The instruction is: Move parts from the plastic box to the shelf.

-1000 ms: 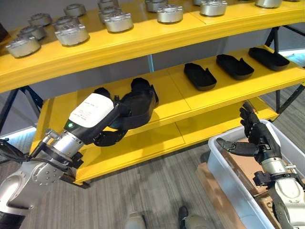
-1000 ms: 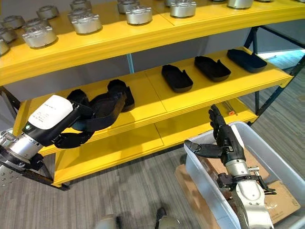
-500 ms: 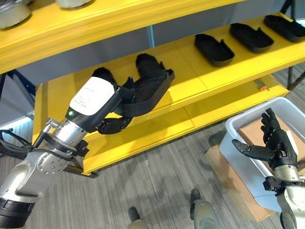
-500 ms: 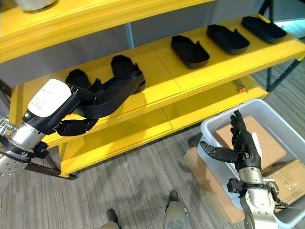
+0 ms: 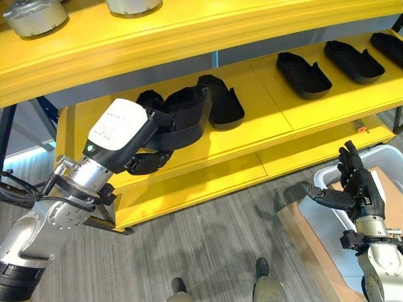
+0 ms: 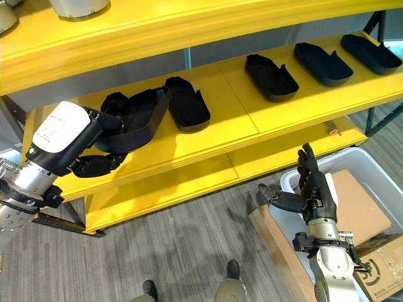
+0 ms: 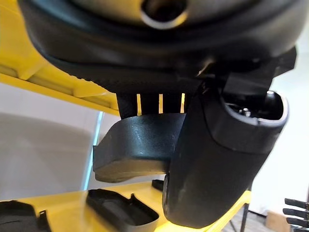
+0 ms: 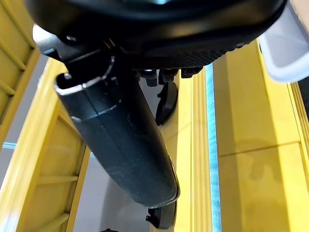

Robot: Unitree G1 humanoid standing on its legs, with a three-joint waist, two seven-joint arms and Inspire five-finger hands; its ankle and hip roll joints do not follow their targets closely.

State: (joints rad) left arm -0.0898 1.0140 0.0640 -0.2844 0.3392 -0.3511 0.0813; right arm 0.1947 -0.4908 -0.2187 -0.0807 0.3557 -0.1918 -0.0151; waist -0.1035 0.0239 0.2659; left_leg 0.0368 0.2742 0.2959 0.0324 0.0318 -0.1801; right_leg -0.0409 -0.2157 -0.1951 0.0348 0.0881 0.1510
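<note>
Black tray-shaped part (image 5: pixel 182 116) is in the left hand (image 5: pixel 148 141), fingers and thumb curled round it, held tilted over the left end of the yellow shelf (image 5: pixel 252 135) middle level. It sits between 2 parts already on that level: a black part (image 5: pixel 148 99) at the far left end, partly hidden behind the held one, and another black part (image 5: pixel 220 100) just beside it toward the centre; cannot tell whether the held part touches the shelf surface or either neighbour. Left wrist view shows the thumb (image 7: pixel 212 159) clamped across the part's rim with the fingers behind it. 3 more black parts lie spaced along the right half of the same level: (image 6: pixel 271 77), (image 6: pixel 323 63), (image 6: pixel 370 53). Top level carries round silver metal parts (image 5: pixel 34 16) near its front edge. Bottom level has a small orange item (image 5: pixel 361 129) near its right end. Right hand (image 6: pixel 312 189) hovers over the far-left corner of the plastic box (image 6: pixel 352 160), fingers straight and upright, thumb spread out, holding nothing. Box sits on the floor at the shelf's right end with a cardboard box (image 6: pixel 356 201) inside. The robot's own feet show on the grey floor (image 5: pixel 208 242) in front of the shelf.
</note>
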